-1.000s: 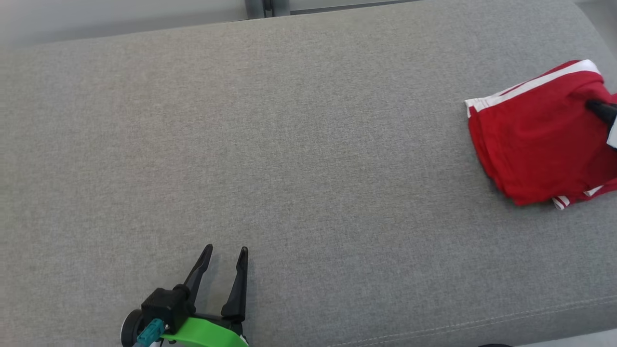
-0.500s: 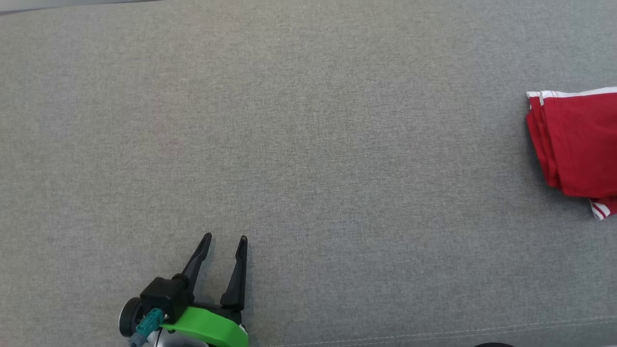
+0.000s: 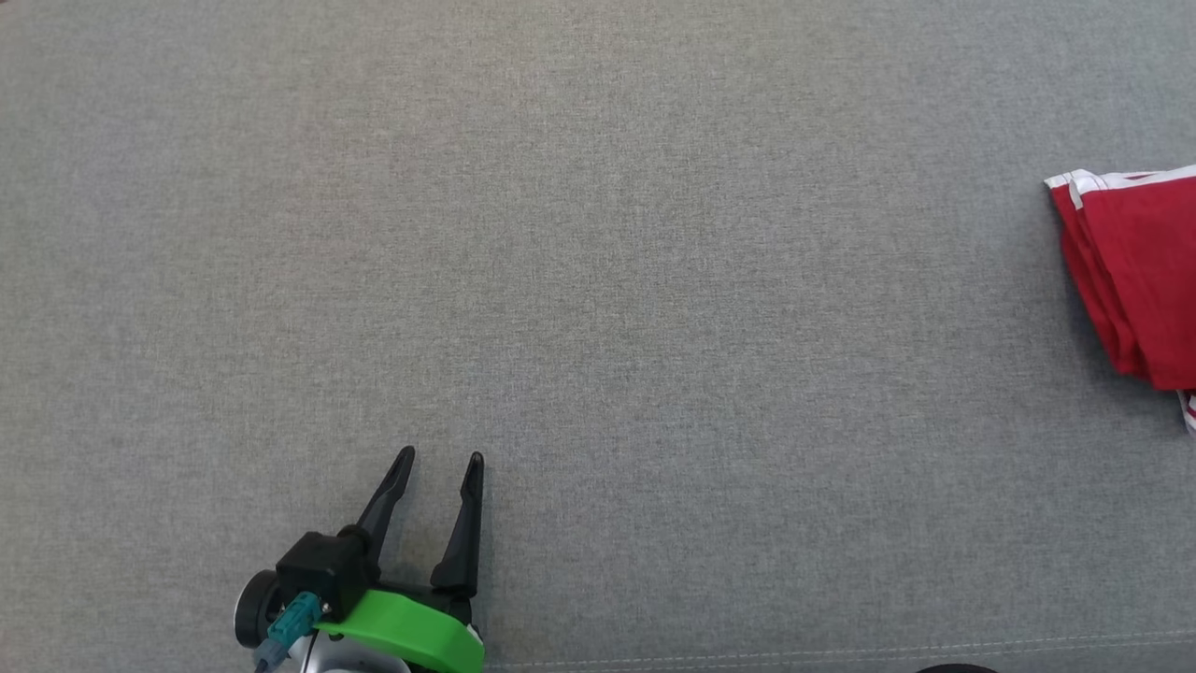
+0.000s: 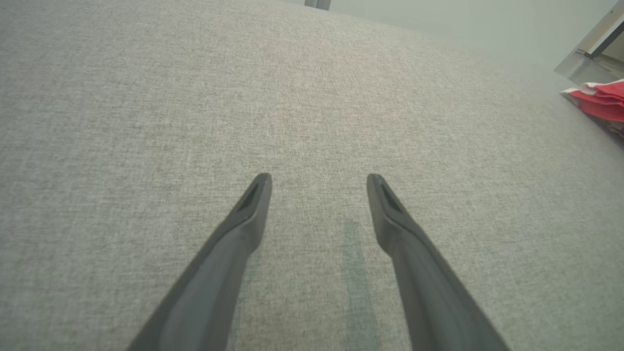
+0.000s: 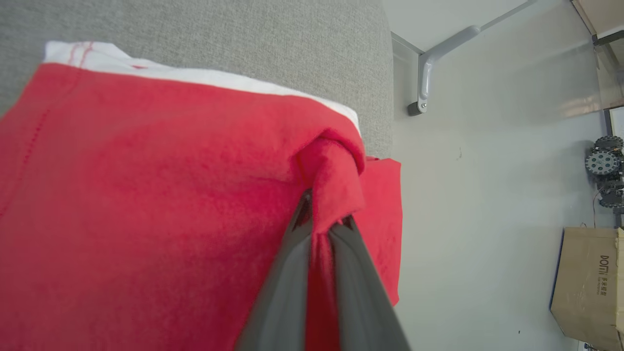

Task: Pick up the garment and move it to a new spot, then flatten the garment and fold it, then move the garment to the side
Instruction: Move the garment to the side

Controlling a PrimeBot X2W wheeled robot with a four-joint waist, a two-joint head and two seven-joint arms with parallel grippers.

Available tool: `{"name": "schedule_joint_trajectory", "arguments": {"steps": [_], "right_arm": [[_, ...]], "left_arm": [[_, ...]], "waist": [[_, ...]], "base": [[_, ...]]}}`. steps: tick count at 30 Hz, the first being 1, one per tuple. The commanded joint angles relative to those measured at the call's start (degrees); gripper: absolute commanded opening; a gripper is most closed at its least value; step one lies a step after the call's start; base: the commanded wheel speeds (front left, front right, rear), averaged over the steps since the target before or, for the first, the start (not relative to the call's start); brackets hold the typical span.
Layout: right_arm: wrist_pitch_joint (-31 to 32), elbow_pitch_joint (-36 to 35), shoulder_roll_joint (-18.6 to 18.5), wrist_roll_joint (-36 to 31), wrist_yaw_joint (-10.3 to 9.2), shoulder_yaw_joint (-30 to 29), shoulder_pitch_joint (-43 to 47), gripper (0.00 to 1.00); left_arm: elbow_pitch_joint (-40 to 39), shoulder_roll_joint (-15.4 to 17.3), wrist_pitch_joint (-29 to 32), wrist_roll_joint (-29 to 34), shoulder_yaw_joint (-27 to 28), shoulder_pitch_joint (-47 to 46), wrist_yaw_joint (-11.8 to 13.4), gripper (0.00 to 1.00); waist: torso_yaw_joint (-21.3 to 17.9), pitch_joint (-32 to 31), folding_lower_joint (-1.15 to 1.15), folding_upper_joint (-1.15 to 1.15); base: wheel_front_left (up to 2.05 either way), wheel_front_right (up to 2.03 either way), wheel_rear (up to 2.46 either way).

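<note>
Whole head view sits differently now: the gray cushion (image 3: 598,280) runs right up to the top edge, and the red garment (image 3: 1140,271) is further right, just a slice at the frame's edge.

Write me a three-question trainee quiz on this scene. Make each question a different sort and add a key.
1. True or false: the left gripper is shut on the garment.
2. What does the right gripper pinch? A. a fold of the garment B. a cup C. nothing
3. Fill in: in the head view the garment lies at the ___ edge.
Key: 1 false; 2 A; 3 right.
</note>
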Motion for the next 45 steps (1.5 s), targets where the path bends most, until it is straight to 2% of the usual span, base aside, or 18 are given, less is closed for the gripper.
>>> {"name": "schedule_joint_trajectory", "arguments": {"steps": [1,9,11,13,14,15,16,17,21,24,28,33,38,45], "right_arm": [[-0.78,0.28,-0.59,-0.22,-0.06,0.54,0.13,0.0],[-3.39,3.22,-1.38,1.59,-0.08,1.22,2.22,0.0],[-4.42,3.77,-1.22,1.42,-0.09,0.92,2.94,0.19],[-4.86,4.43,-0.65,1.15,-0.09,1.12,3.72,0.22],[-5.42,4.65,-0.49,0.84,-0.09,0.91,3.87,0.3],[-6.11,5.11,-0.25,0.45,-0.09,0.27,3.87,0.43],[-6.77,5.52,0.14,-0.03,-0.09,-0.12,4.11,0.84],[-7.5,6.09,0.56,-0.69,-0.09,-0.64,4.31,1.0],[-10.72,8.54,2.74,-4.13,-0.09,-3.41,4.91,1.0],[-14.13,11.0,4.54,-8.85,-0.09,-7.94,5.98,1.0],[-19.36,10.66,7.27,-12.75,-0.08,-12.7,7.94,1.0],[-26.15,3.92,11.31,-14.14,-0.09,-11.77,10.92,1.0],[-31.94,-5.44,15.2,-11.39,-0.09,-10.01,14.42,1.0],[-37.44,-14.75,18.0,-7.08,-0.09,-9.95,22.18,1.0]], "left_arm": [[0.02,0.13,-0.23,0.0,0.18,-0.97,-0.19,1.0],[0.39,0.02,-0.24,0.1,0.84,0.43,-0.19,1.0],[0.41,-0.01,-0.23,0.29,0.91,0.63,-0.19,1.0],[0.4,-0.01,-0.23,0.54,0.97,0.68,-0.19,1.0],[0.39,-0.02,-0.24,0.63,0.98,0.6,-0.19,1.0],[0.4,-0.02,-0.24,0.71,0.96,0.5,-0.19,1.0],[0.43,-0.01,-0.23,0.78,0.98,0.39,-0.19,1.0],[0.47,-0.01,-0.23,0.84,1.02,0.29,-0.19,1.0],[0.82,-0.02,-0.23,0.97,1.27,0.44,-0.19,1.0],[1.29,-0.03,-0.24,1.06,1.43,1.74,-0.19,1.0],[1.39,-0.04,-0.24,0.44,1.64,3.37,-0.19,1.0],[0.95,-0.07,-0.24,-0.23,2.26,6.3,0.12,1.0],[0.55,-0.08,-0.24,-0.41,3.25,9.19,0.67,1.0],[0.17,-0.07,-0.24,-0.28,4.85,11.51,1.04,1.0]], "waist": [[-0.01,-0.09,0.0,0.0],[-0.5,-1.13,0.0,0.0],[-0.7,-1.23,0.0,0.0],[-0.86,-1.18,0.0,0.0],[-0.91,-1.13,0.0,0.0],[-0.98,-1.09,0.0,0.0],[-1.05,-1.05,0.0,0.0],[-1.13,-1.03,0.0,0.0],[-1.52,-1.56,0.0,0.0],[-2.0,-3.36,0.0,0.0],[-2.52,-6.56,0.0,0.0],[-3.92,-10.8,0.0,0.0],[-5.15,-15.07,0.0,0.0],[-4.58,-19.34,0.0,0.0]], "base": [[0.0,0.0,0.0],[0.0,0.0,0.0],[0.0,0.0,0.0],[0.0,0.0,0.0],[0.0,0.0,0.0],[0.0,0.0,0.0],[0.0,0.0,0.0],[0.0,0.0,0.0],[0.0,0.0,0.0],[0.0,0.0,0.0],[0.0,0.0,0.0],[0.0,0.0,0.0],[0.0,0.0,0.0],[0.0,0.0,0.0]]}}
